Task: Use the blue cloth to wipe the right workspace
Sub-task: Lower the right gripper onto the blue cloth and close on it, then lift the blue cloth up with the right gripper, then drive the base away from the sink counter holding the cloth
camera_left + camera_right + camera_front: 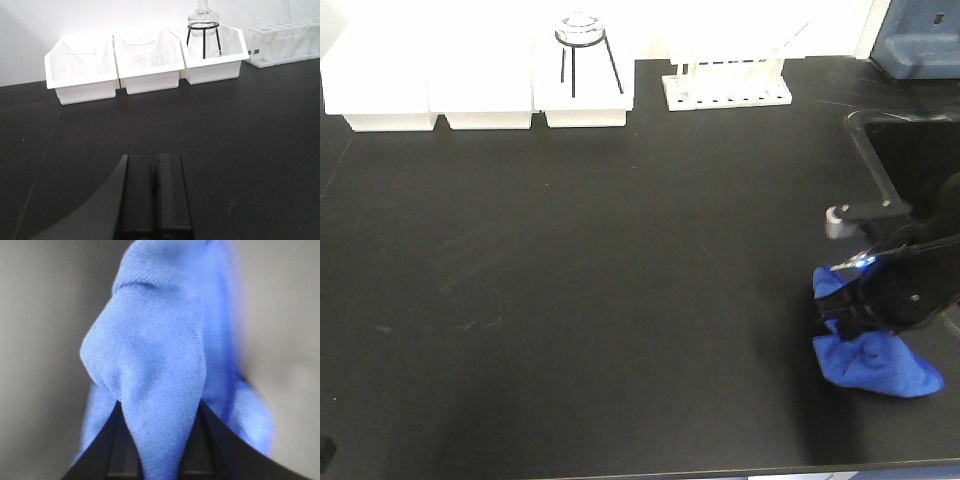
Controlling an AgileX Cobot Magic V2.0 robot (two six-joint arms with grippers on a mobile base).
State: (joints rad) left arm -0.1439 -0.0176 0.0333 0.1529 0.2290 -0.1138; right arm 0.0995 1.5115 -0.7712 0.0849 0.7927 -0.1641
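One cloth: blue cloth (875,365) is lying bunched on the black counter (600,280), at its right end, beside the sink (918,150).
Right gripper (860,305): is clamping a raised fold, likely so the rest drags for wiping.
Left gripper (155,200): is hovering, jaws together, empty, keeping clear.

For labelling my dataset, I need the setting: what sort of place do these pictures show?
Probably a laboratory. A glass flask on a black ring stand, a white test-tube rack beside it, and a sink basin set into the black counter suggest so.
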